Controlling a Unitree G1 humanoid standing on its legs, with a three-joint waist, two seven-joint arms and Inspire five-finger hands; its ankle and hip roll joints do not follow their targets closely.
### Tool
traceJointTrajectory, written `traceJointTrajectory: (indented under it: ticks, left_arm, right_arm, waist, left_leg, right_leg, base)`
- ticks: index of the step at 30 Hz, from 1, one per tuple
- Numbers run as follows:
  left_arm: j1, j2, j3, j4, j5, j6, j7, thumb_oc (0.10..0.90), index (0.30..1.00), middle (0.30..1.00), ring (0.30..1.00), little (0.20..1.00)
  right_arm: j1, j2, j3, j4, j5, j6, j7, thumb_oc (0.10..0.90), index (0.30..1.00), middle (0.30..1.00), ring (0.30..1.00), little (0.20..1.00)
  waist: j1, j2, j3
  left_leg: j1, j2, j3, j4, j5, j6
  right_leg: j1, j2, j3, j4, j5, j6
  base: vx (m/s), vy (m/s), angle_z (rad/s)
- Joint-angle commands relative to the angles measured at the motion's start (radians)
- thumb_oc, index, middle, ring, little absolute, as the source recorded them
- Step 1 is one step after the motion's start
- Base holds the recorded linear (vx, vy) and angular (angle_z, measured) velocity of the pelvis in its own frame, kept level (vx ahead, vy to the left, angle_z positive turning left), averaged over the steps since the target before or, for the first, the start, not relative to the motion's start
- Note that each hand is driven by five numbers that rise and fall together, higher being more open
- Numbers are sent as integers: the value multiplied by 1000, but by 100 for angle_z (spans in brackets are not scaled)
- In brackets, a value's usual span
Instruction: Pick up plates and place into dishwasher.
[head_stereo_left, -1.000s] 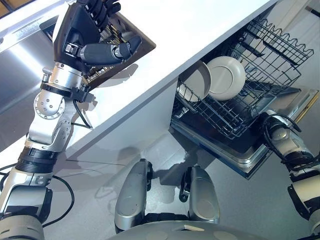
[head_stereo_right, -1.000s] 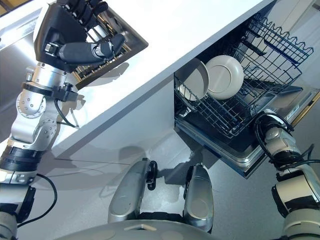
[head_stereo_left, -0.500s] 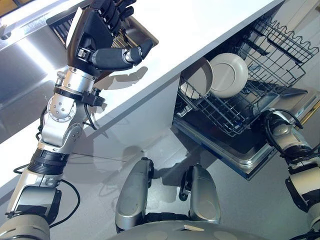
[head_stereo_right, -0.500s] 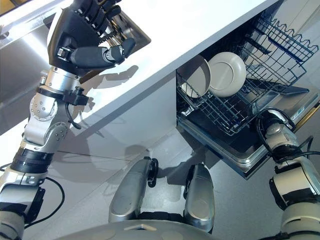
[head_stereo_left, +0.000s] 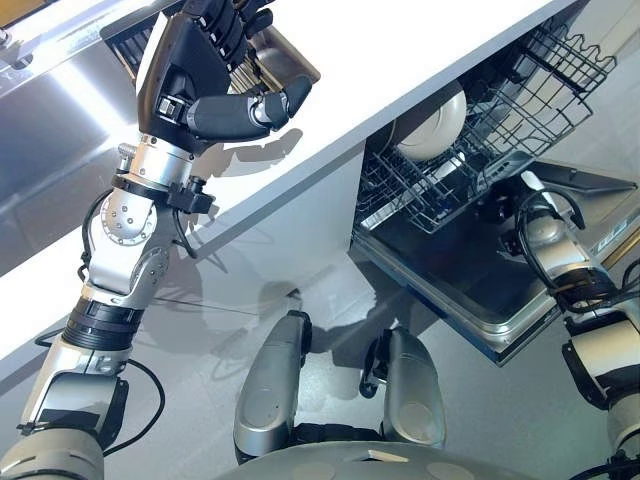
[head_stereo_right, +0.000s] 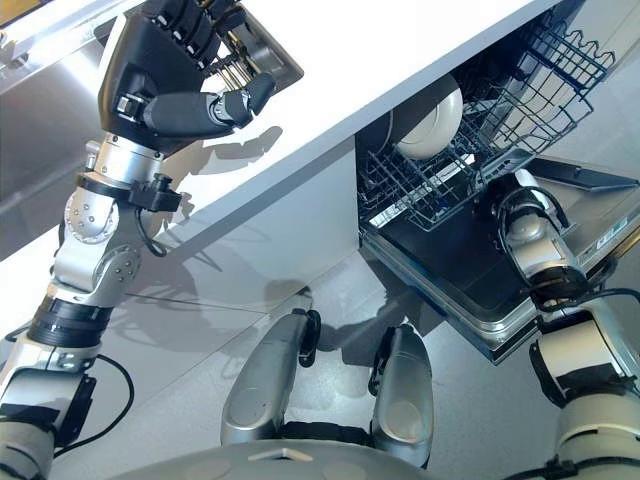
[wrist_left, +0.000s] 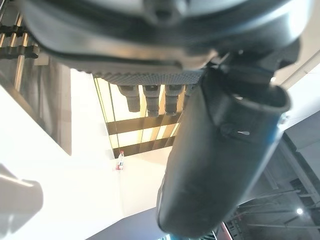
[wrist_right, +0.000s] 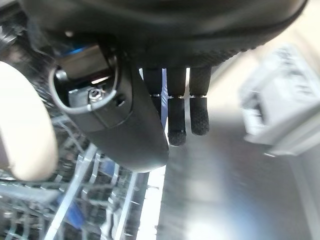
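A cream plate (head_stereo_left: 432, 125) stands on edge in the dishwasher's wire rack (head_stereo_left: 470, 160), partly tucked under the white countertop (head_stereo_left: 400, 50); it also shows as a pale plate (wrist_right: 20, 125) beside my right hand. My right hand (wrist_right: 127, 125) is closed with straight fingers (wrist_right: 177, 120) and holds nothing, close to the rack's front above the open dishwasher door (head_stereo_left: 470, 290). Raised over the counter's far left, my left hand (head_stereo_left: 195, 60) is open and empty, its thumb (wrist_left: 210, 165) sticking out away from the palm.
A metal drying rack with slats (head_stereo_left: 280, 55) lies in the counter behind my left hand, next to a steel sink surface (head_stereo_left: 50, 130). The lowered door juts out over the grey floor (head_stereo_left: 300, 290) on my right.
The wire rack with its plates has slid inward under the counter. My right arm has risen toward the rack's front. My left hand has shifted slightly sideways and stays empty.
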Motion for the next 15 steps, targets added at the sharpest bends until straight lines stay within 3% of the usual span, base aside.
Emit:
traceJointTrajectory:
  ticks: [1,15]
  left_arm:
    - [17,-44,30,-50,1,-96,6,800,900,900,900,900]
    - [4,-47,9,-57,-9,-99,-6,800,900,900,900,900]
  right_arm:
    - [-221,3,12,-33,12,-87,-43,100,300,300,300,200]
    - [-277,33,10,55,70,-88,-60,100,300,300,300,200]
  waist:
    - [59,-6,-66]
    - [88,7,-65]
  left_leg:
    - [51,16,-10,81,-94,51]
    - [43,-1,-18,75,-81,52]
  right_leg:
    - [52,48,43,-22,95,-12]
    - [54,26,19,-12,93,-16]
  base:
    - [38,-3,8]
    - [9,6,10]
